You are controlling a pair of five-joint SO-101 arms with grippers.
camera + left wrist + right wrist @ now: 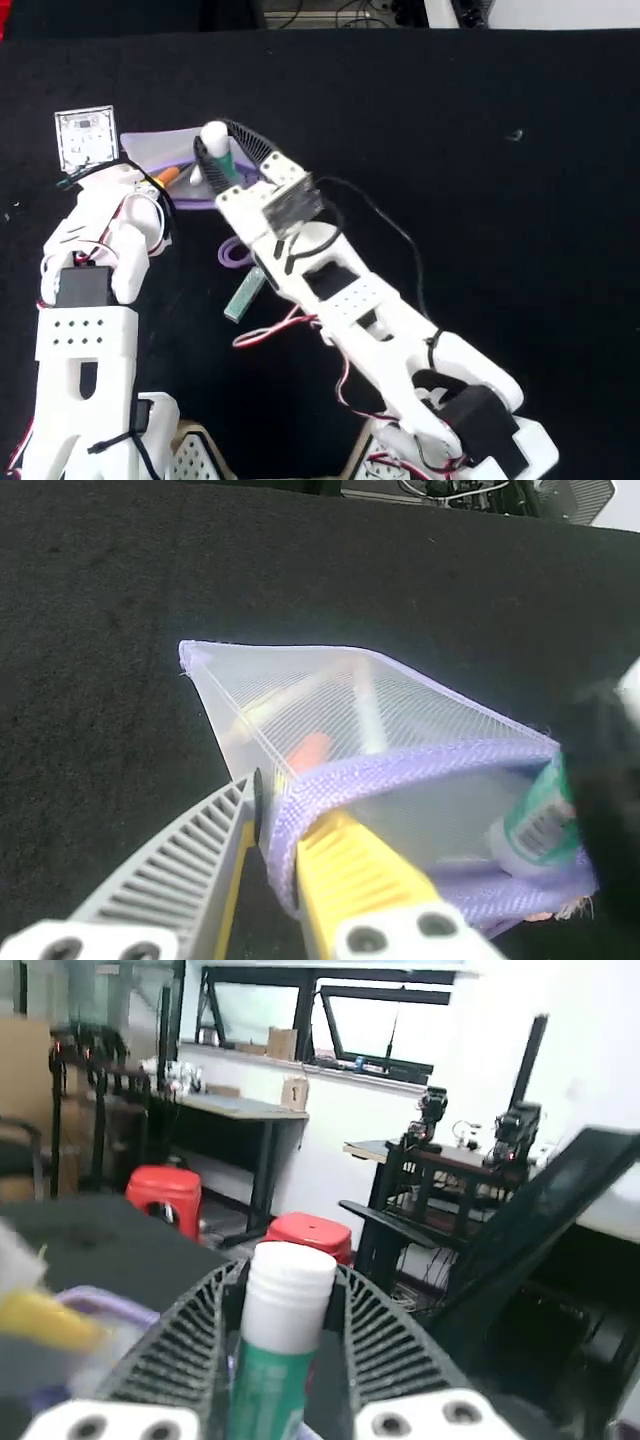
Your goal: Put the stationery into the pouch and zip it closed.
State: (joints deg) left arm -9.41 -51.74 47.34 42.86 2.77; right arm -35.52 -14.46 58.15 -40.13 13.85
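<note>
The purple-rimmed mesh pouch (160,150) lies at the back left with its mouth held open. My left gripper (265,800) is shut on the pouch rim (400,765), yellow finger inside and grey finger outside. An orange item (311,750) and a white pen (366,715) lie inside. My right gripper (218,160) is shut on a green glue stick (226,166) with a white cap (288,1275), held upright at the pouch mouth. In the left wrist view the glue stick (535,815) dips into the opening. A green flat stick (243,295) lies on the table under the right arm.
A white square item (85,135) sits just left of the pouch. A purple loop (233,252) lies on the black table (480,180) by the right arm. The right half of the table is bare cloth.
</note>
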